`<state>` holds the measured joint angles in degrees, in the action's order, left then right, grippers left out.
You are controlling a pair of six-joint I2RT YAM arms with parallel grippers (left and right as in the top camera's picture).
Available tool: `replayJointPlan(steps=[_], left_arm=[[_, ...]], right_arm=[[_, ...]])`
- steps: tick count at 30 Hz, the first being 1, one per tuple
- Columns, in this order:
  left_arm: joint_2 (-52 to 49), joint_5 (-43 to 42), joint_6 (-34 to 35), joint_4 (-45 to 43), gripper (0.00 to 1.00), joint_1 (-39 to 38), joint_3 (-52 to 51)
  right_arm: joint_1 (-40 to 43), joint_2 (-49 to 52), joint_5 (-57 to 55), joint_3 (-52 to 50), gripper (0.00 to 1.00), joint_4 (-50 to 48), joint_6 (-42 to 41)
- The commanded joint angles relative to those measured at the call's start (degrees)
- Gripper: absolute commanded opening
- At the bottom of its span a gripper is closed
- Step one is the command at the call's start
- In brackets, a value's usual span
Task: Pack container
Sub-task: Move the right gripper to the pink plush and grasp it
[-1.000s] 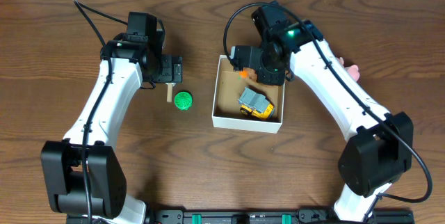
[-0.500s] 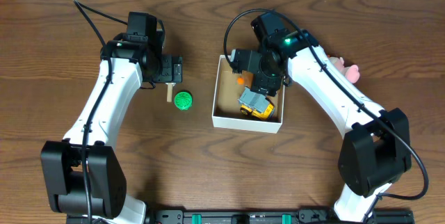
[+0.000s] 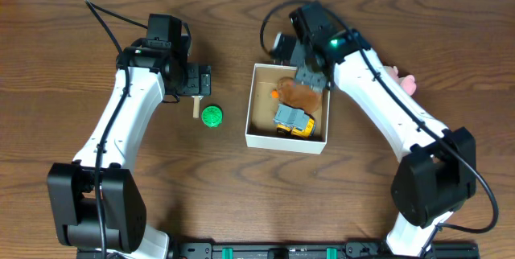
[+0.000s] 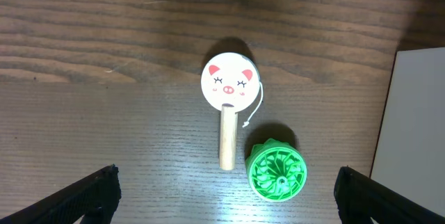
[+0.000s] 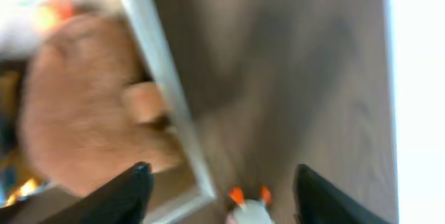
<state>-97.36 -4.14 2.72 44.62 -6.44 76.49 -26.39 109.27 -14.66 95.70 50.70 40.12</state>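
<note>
Container (image 3: 282,140) holds fuzzy brown plush (image 3: 302,96) beside blocky yellow truck (image 3: 294,120).

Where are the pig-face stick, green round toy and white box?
pig-face stick (image 4: 229,81), left wrist view, on its face.
green round toy (image 4: 277,173), left wrist view, its centre.
white box (image 3: 285,142), overhead view, front wall.

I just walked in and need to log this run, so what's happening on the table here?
The right arm is packing small toys into the container. A brown plush and a yellow-grey truck lie inside. The right gripper is open at the container's back edge, holding nothing. The left gripper, also open, hovers over a pig-faced wooden paddle and a green round toy lying beside the container.
</note>
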Motion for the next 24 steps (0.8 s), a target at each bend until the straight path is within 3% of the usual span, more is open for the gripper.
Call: replayJointPlan(steps=[1, 3, 6, 9, 15, 24], left_arm=[[-0.48, 0.07, -0.74, 0.09, 0.98, 0.24, 1.20], [-0.48, 0.07, -0.74, 0.09, 0.98, 0.24, 1.20], [-0.48, 0.07, -0.74, 0.09, 0.98, 0.24, 1.20], [-0.48, 0.07, -0.74, 0.09, 0.98, 0.24, 1.20], [-0.48, 0.07, -0.74, 0.09, 0.98, 0.24, 1.20], [-0.48, 0.07, -0.74, 0.09, 0.98, 0.24, 1.20]], right_arm=[[2.36, -1.29, -8.44, 5.68, 0.59, 1.57, -14.51], [4.63, -1.29, -8.46, 8.70, 0.69, 3.76, -22.10], [9.03, -1.29, -7.98, 11.32, 0.69, 6.56, -31.39], [14.14, -1.27, -6.23, 11.37, 0.81, 8.52, -31.82], [23.98, -1.11, -2.40, 9.79, 0.99, 10.47, -22.64], [37.75, 0.72, 15.28, 3.08, 0.99, 7.63, -6.75]])
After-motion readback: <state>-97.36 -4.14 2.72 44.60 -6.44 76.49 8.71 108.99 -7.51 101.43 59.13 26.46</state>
